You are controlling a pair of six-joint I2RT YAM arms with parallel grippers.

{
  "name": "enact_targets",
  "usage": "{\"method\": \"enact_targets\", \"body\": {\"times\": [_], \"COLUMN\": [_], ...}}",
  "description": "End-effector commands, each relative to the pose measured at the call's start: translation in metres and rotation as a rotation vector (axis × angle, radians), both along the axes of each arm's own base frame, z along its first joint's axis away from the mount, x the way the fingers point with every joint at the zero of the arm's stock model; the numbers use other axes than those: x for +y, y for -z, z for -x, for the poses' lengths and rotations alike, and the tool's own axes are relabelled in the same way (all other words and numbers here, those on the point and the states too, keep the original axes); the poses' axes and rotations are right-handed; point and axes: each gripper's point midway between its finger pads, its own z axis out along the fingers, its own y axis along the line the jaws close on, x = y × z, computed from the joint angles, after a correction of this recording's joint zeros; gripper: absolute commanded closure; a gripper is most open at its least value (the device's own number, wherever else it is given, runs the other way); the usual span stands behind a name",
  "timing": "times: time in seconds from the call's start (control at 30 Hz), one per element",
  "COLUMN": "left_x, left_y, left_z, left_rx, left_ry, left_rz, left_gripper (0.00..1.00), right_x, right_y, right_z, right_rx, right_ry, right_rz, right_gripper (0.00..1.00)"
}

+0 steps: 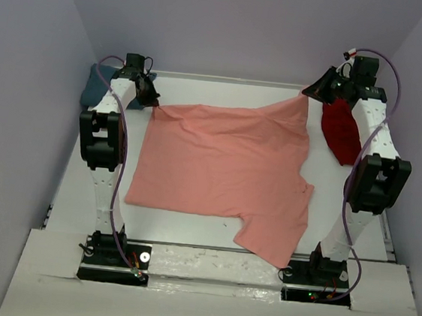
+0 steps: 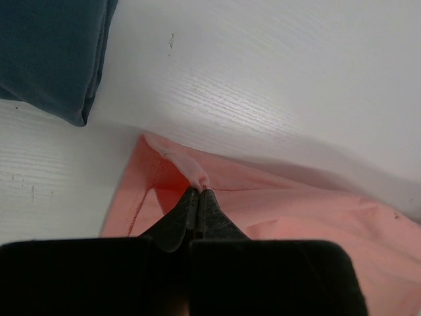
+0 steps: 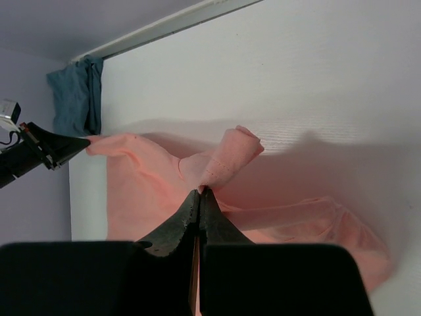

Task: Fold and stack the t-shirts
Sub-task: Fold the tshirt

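A salmon-pink t-shirt point(image 1: 221, 170) lies spread across the middle of the white table, one sleeve hanging toward the near edge. My left gripper point(image 1: 156, 104) is shut on the shirt's far left corner point(image 2: 194, 172), low over the table. My right gripper point(image 1: 307, 93) is shut on the far right corner point(image 3: 227, 158) and holds it lifted, so the cloth rises to a peak there. A folded teal t-shirt point(image 1: 96, 84) sits at the far left corner, seen up close in the left wrist view point(image 2: 49, 49). A dark red t-shirt point(image 1: 340, 131) lies bunched at the far right.
Purple walls close in the table point(image 1: 188, 227) on the left, back and right. A raised rim point(image 3: 171, 23) runs along the far edge. The arm bases stand at the near edge, left point(image 1: 114, 257) and right point(image 1: 318, 276).
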Motion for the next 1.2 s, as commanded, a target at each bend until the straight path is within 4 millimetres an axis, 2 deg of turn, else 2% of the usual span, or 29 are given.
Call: {"method": "enact_targets", "body": {"times": [0.0, 0.4, 0.53, 0.83, 1.17], "left_x": [-0.001, 0.004, 0.003, 0.001, -0.001], "left_y": [-0.041, -0.060, -0.067, -0.067, -0.053], "left_z": [0.005, 0.009, 0.010, 0.020, 0.036], "left_rx": [-0.070, -0.108, -0.127, -0.112, -0.065], "left_ry": [0.016, -0.011, -0.011, 0.000, 0.014], "left_rz": [-0.005, -0.024, -0.016, -0.007, -0.002], "left_gripper": [1.00, 1.00, 1.00, 1.00, 1.00], "right_x": [-0.004, -0.003, -0.003, -0.001, 0.002], "right_y": [-0.031, -0.027, -0.032, -0.034, -0.022], "right_z": [0.009, 0.029, 0.037, 0.051, 0.074], "right_rx": [-0.081, -0.067, -0.077, -0.073, -0.012], "right_ry": [0.002, -0.001, 0.000, -0.002, -0.008], "right_rz": [0.006, 0.014, 0.020, 0.017, 0.005], "right_gripper": [1.00, 1.00, 1.00, 1.00, 1.00]}}
